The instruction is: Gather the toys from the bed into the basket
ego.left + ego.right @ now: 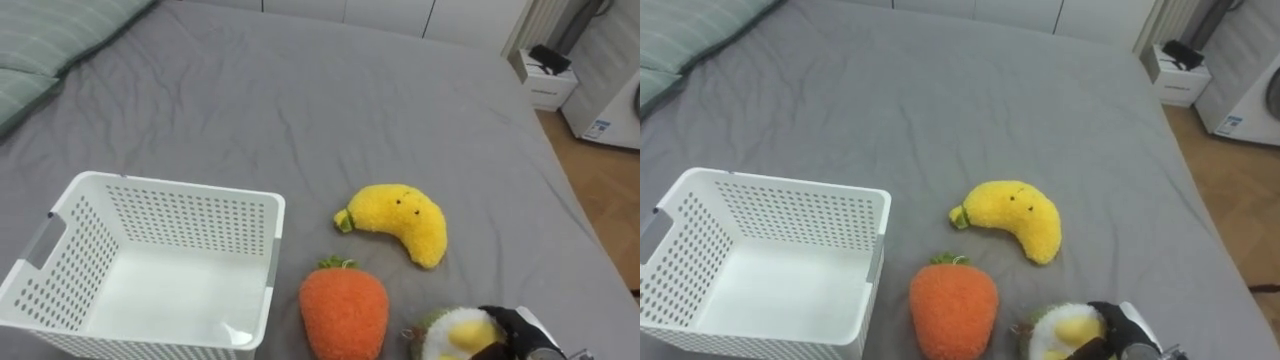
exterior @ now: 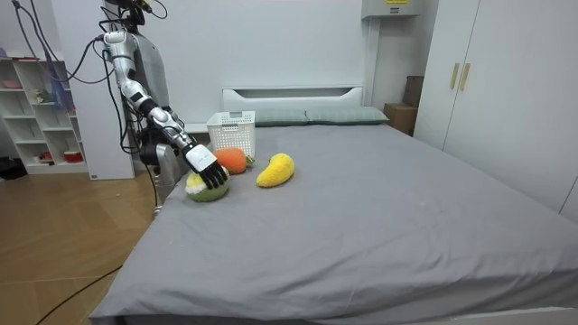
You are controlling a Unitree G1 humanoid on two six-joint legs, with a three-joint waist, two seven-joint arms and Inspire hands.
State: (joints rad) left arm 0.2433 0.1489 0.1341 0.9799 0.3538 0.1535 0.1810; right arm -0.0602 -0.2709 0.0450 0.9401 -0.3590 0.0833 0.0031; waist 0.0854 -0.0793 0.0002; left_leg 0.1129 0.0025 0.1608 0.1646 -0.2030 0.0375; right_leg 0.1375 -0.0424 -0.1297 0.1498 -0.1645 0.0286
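Observation:
Three plush toys lie on the grey bed [image 1: 300, 110]. A yellow banana [image 1: 400, 220] is in the middle, and an orange carrot with a green tuft [image 1: 343, 310] lies just in front of it. At the bottom right is a round green toy with a white and yellow face [image 1: 455, 335]. My right hand [image 1: 510, 332] sits on this round toy, dark fingers curled over its right side. In the room view the right hand [image 2: 209, 171] covers the round toy [image 2: 204, 190] near the bed's edge. A white perforated basket [image 1: 180, 200] stands empty to the carrot's left.
Green striped pillows [image 1: 45, 45] lie at the far left of the bed. A white box [image 1: 548, 82] stands beyond the bed's far right corner, with wooden floor [image 1: 610, 190] along the right edge. Wardrobes [image 2: 488, 81] line the room view's right.

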